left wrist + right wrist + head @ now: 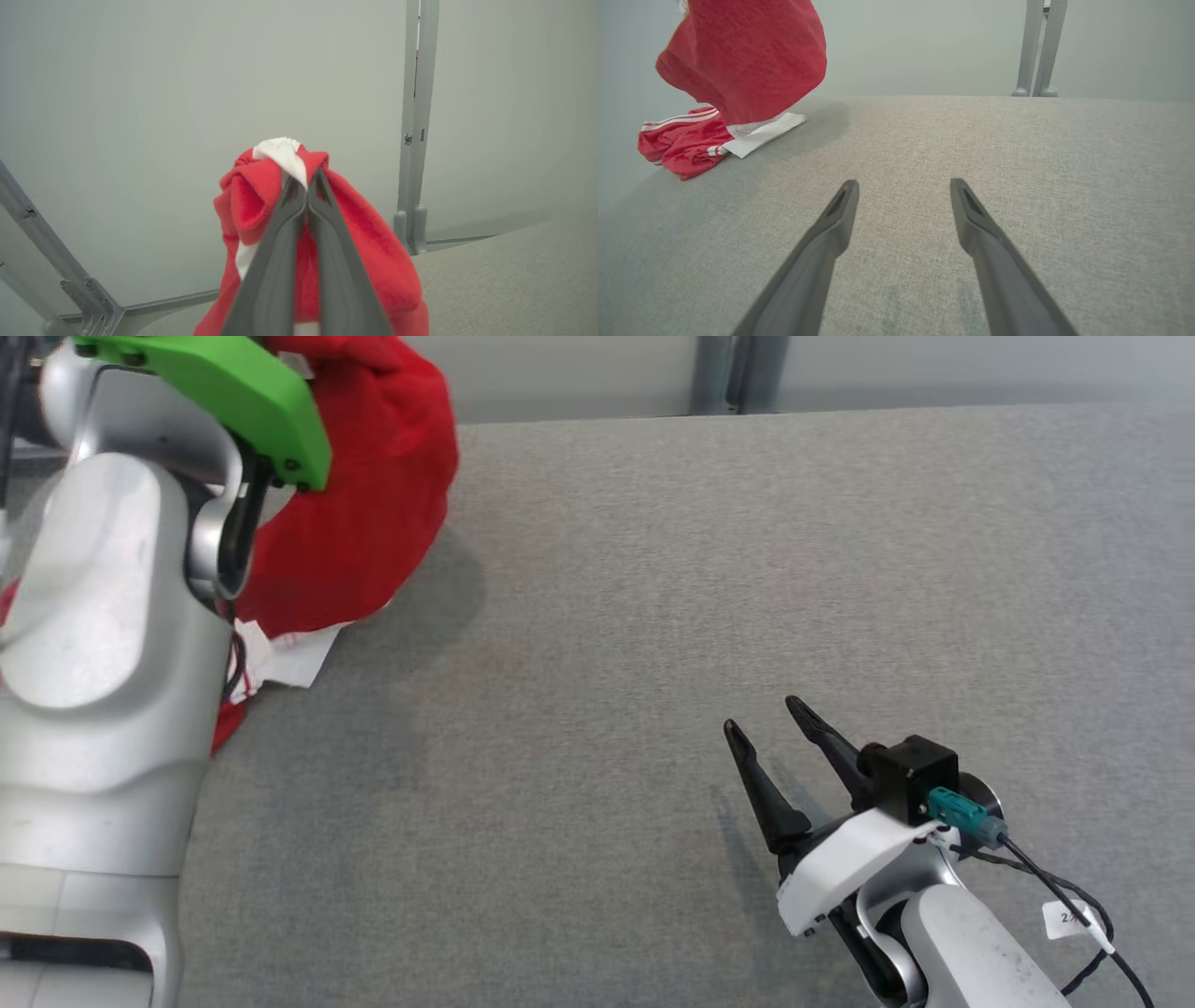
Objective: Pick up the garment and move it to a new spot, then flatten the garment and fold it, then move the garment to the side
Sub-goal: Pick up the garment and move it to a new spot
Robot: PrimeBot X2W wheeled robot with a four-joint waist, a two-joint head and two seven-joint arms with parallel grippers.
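Red soft-fabric garment with white trim (373, 523) (373, 242) (747, 60) hung partly raised at the far left of the grey cloth-covered table (747, 569).
The left gripper (306, 184) was pinched tight on its bunched top, with the lower end resting on the table. The right gripper (764, 714) (903, 183) hovered spread wide and empty, well apart.

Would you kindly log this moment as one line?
left gripper: shut on garment | garment: partly lifted, lower end on table | right gripper: open, empty

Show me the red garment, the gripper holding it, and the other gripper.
red garment (747, 60): right wrist view, on the hanging red cloth.
left gripper (307, 184): left wrist view, between its fingertips shut on the garment.
right gripper (903, 184): right wrist view, between its open fingertips.
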